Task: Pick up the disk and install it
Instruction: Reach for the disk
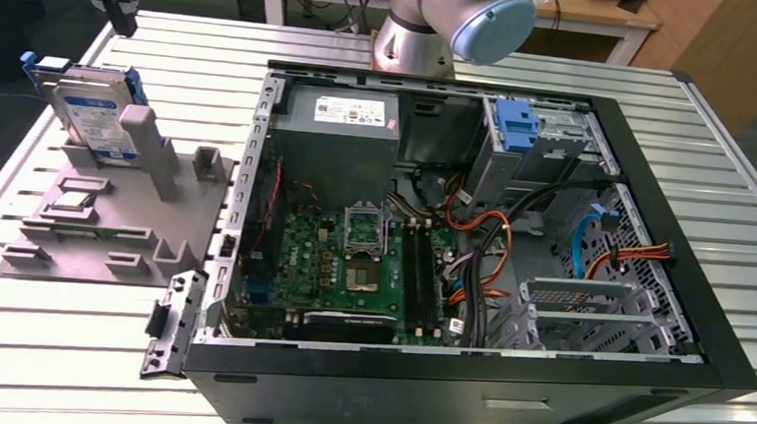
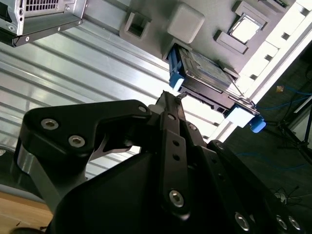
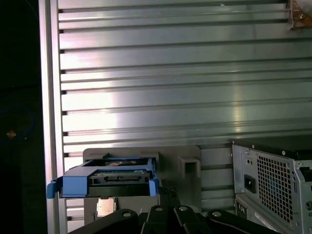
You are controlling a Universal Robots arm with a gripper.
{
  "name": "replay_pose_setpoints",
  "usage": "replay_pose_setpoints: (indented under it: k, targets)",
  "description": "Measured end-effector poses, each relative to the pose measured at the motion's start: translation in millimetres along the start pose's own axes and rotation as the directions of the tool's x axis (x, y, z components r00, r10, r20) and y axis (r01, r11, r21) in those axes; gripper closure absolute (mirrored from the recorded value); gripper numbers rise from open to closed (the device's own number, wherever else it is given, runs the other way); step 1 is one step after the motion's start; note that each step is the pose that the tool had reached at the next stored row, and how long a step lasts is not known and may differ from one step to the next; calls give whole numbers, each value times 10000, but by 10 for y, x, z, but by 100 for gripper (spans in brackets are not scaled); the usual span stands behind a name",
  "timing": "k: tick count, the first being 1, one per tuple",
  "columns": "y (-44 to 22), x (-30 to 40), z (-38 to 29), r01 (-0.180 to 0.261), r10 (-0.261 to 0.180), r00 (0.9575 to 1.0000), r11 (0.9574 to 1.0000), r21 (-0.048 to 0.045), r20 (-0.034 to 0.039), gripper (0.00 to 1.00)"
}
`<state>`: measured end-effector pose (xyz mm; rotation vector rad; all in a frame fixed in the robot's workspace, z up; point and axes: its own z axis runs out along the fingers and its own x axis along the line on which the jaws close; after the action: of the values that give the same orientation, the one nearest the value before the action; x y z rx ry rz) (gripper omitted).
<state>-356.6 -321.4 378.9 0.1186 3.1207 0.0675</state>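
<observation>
At the exterior view's left, my tool [image 1: 125,26] hangs closed together on nothing, above the disk [image 1: 92,111] and clear of it. The disk stands on edge in a grey holder [image 1: 114,225] on the counter [image 1: 54,350]. The open computer case [image 1: 447,384] sits just beside it, toward that view's right.

slatted metal table [image 1: 81,352] bears grey fixture [image 1: 184,222], computer case [image 1: 474,378].
</observation>
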Motion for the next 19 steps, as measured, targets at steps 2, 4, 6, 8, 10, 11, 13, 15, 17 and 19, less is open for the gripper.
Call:
replay_pose_setpoints:
  k: [2,4,6,8,10,11,13,15,17,19]
  targets:
    - [0,1,0,0,0,10000,10000,0,0,90]
    - [0,2,0,0,0,10000,10000,0,0,90]
    - [-1,13,0,-1,1,10000,10000,-1,1,90]
    - [-3,40,-1,0,0,10000,10000,0,0,90]
    - [-6,85,-1,-1,1,10000,10000,0,0,90]
    - [-8,106,-1,0,0,10000,10000,0,-1,90]
    - [-13,172,-1,1,-1,10000,10000,0,0,90]
    - [-20,263,0,1,-1,10000,10000,0,0,90]
    - [-26,342,5,0,0,10000,10000,2,0,90]
    - [-32,381,11,-1,1,10000,10000,18,-18,90]
